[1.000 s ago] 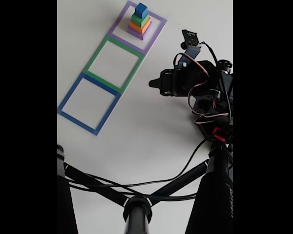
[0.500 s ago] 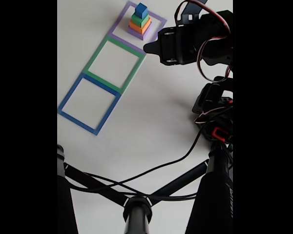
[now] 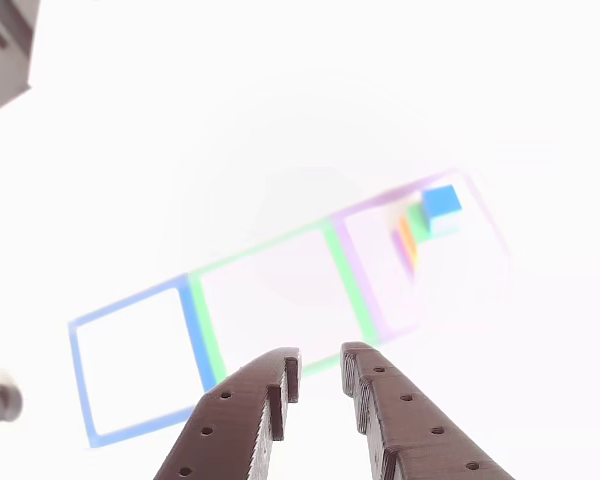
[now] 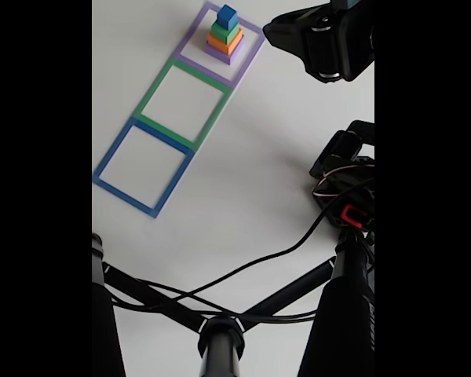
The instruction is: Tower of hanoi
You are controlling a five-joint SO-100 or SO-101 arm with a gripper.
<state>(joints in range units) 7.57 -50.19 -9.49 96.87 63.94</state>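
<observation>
Purple square (image 4: 247,59): you've got the tower (image 4: 224,35) inside it, all 4 blocks.
Green square (image 4: 214,114), blue square (image 4: 173,184): next along from the purple square.
Tower: purple base, orange, green, blue cube on top.
End effector (image 3: 320,365): narrow gap, holding nothing, apart from the purple square.

In the fixed view the arm's up at about 1 o'clock, with the dark hand (image 4: 276,30) poking toward 9 o'clock, lifted off the white surface. Base and servo cluster with red and white wires sit around 3 o'clock. In the other view the two brown fingers (image 3: 245,410) rise from 6 o'clock, a narrow gap between the tips, nothing held.
</observation>
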